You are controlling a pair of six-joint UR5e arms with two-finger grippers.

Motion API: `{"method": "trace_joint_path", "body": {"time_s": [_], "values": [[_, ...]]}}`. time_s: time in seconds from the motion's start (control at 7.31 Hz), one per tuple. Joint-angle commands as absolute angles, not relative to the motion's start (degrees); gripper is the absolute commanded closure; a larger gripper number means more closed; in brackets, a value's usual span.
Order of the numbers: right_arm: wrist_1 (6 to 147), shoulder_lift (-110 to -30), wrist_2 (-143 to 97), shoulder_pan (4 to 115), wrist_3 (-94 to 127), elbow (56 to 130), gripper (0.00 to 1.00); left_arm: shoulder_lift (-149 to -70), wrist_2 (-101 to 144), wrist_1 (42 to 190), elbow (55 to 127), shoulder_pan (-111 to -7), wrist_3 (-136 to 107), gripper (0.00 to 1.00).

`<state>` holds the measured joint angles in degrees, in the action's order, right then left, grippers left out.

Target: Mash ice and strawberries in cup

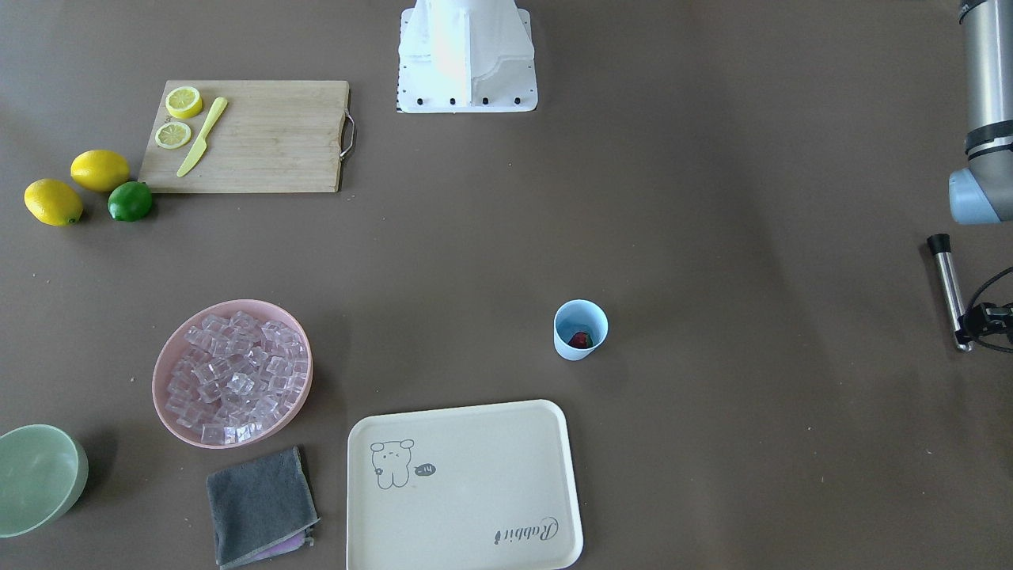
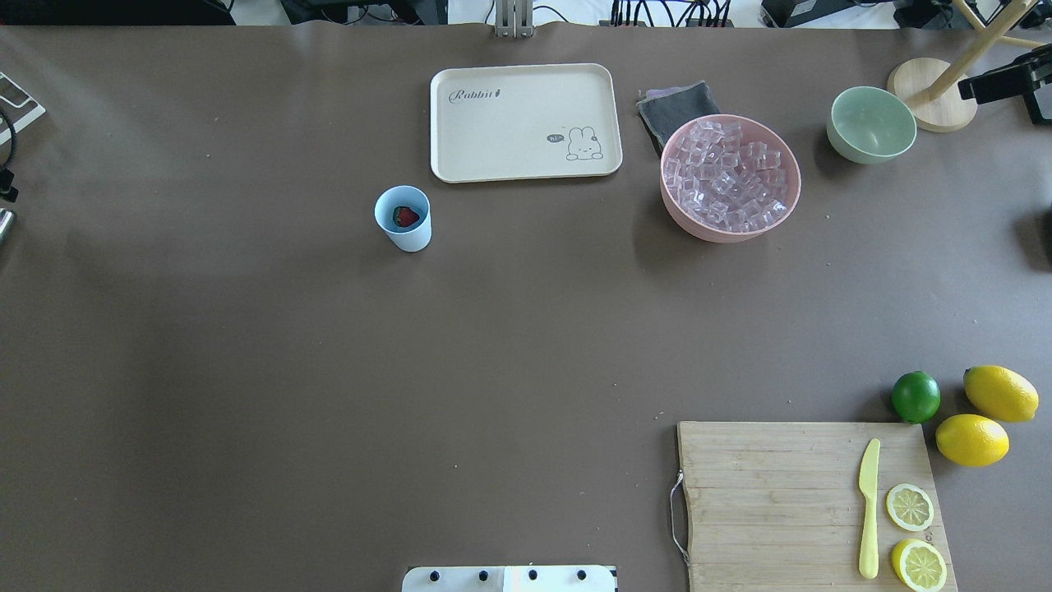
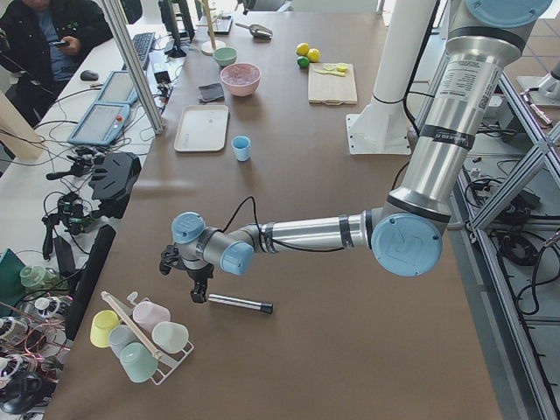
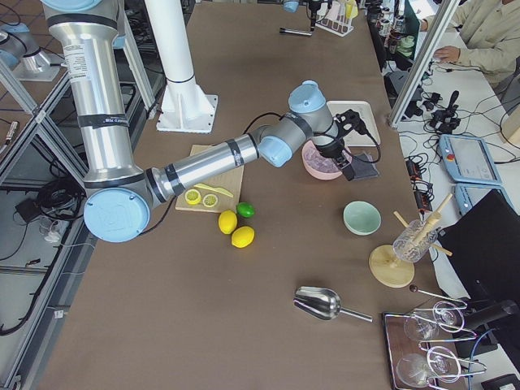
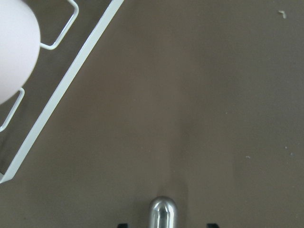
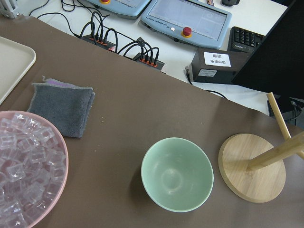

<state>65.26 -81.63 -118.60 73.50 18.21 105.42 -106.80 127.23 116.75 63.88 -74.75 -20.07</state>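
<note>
The pale-blue cup (image 1: 580,330) stands upright near the table's middle, also in the overhead view (image 2: 403,218). One red strawberry (image 1: 581,340) lies in it; I see only the berry inside. The ice (image 1: 237,376) is piled in the pink bowl (image 2: 682,212). My left gripper (image 1: 967,326) is low over the table's left end, far from the cup. It is open, with its jaws near one end of a metal muddler (image 1: 947,277) that lies on the table (image 5: 163,213). My right gripper (image 4: 351,166) hovers high between the pink bowl and the green bowl; I cannot tell its state.
A cream tray (image 1: 467,491), a grey cloth (image 1: 259,507) and a green bowl (image 1: 36,479) lie near the pink bowl. A cutting board (image 1: 261,134) holds a knife and lemon slices, with lemons and a lime beside it. A wire cup rack (image 3: 140,337) stands by my left gripper.
</note>
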Motion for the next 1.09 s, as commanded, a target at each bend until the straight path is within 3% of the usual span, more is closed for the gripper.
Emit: {"method": "trace_joint_path", "body": {"time_s": [0.0, 0.41, 0.68, 0.96], "values": [[67.7, -80.7, -119.0, 72.9, 18.4, 105.4, 0.01, -108.0, 127.5, 116.4, 66.7, -76.9, -24.5, 0.02], [87.7, -69.5, -119.2, 72.6, 18.4, 104.9, 0.01, -113.1, 130.0, 110.2, 69.3, -80.9, -24.3, 0.02], [92.3, -67.9, -119.6, 73.0, 18.4, 103.6, 0.01, -115.2, 133.8, 109.1, 70.6, -83.9, -24.2, 0.02], [92.2, -66.2, -126.9, 78.2, 17.8, 97.1, 0.01, -117.4, 134.0, 107.6, 70.6, -85.2, -23.9, 0.02]]}}
